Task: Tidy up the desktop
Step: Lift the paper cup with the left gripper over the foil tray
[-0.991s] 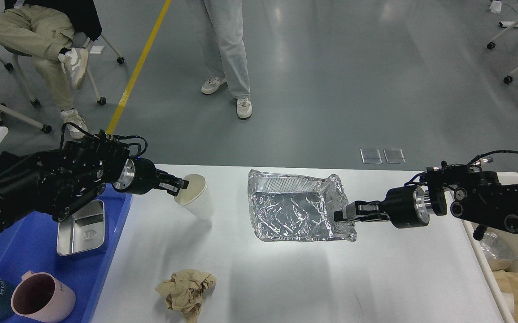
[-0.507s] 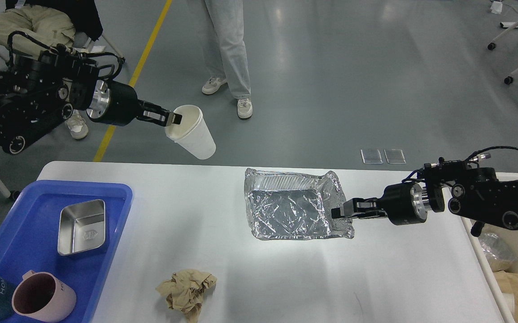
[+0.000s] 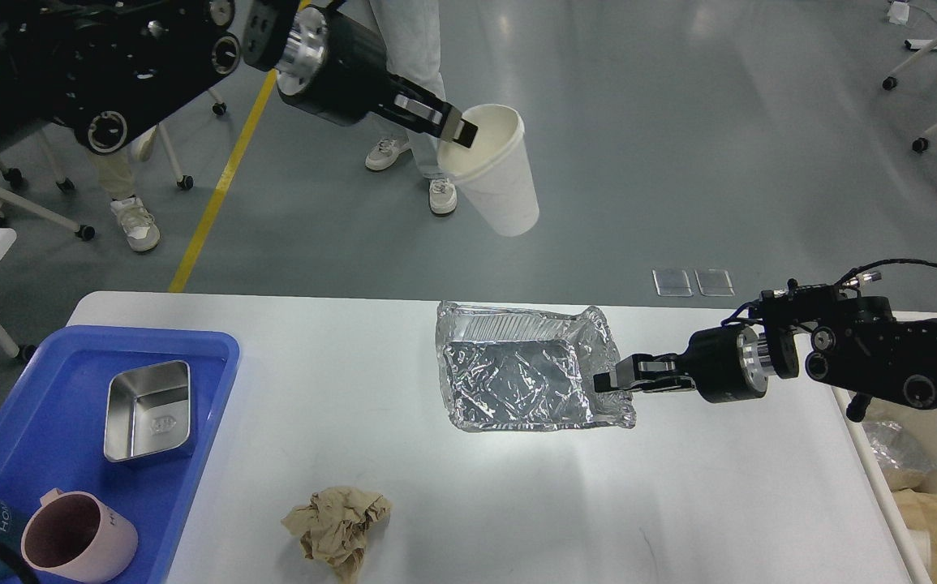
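While the wide white-grey matte desktop [image 3: 517,503] fills the lower view, the right gripper [image 3: 610,381] pinches the right rim of the crumpled silver foil tray [image 3: 517,377] held above it, and the left gripper [image 3: 460,134] holds a tilted white paper cup [image 3: 496,182] by its rim, high above the far edge.

Left arm was raised high, reaching in from upper left; left gripper [image 3: 458,130] pinched rim of white paper cup [image 3: 494,173]. Right arm was stretched low from right edge, wrist level; right gripper [image 3: 608,380] clamped on foil tray [image 3: 517,373] rim.
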Robot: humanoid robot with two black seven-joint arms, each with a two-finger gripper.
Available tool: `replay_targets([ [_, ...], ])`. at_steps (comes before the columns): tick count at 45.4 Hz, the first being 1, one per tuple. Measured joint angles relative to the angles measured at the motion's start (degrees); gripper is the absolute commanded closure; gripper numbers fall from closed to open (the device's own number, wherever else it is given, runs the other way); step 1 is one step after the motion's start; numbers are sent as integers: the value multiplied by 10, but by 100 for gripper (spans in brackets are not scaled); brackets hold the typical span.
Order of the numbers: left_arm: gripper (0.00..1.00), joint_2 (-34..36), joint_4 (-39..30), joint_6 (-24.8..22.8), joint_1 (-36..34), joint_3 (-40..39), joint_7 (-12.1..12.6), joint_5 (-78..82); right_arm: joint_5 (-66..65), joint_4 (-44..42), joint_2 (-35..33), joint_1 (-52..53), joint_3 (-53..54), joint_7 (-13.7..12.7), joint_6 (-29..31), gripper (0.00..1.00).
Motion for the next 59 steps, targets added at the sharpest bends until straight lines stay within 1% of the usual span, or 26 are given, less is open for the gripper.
replay_targets([
  [10, 99, -74, 4, -6, -9, 8, 2, 0, 0, 0, 21, 18, -22, 0, 0, 100],
  [18, 99, -108, 5, -10, -15, 23, 1, 0, 1, 0, 22, 21, -25, 0, -1, 100],
  [28, 98, -123, -1, -26, -16, 28, 1, 4, 1, -6, 23, 18, -26, 0, -1, 100],
  [37, 98, -134, -4, -36, -17, 52, 2, 7, 1, -21, 22, 15, -32, -1, -1, 100],
  [49, 97, -131, -13, -37, -20, 104, 4, 9, 0, -47, 20, 19, -64, -1, 0, 100],
  [59, 96, -136, -14, -30, -14, 111, 8, 11, 0, -50, 19, 24, -69, -1, 0, 100],
])
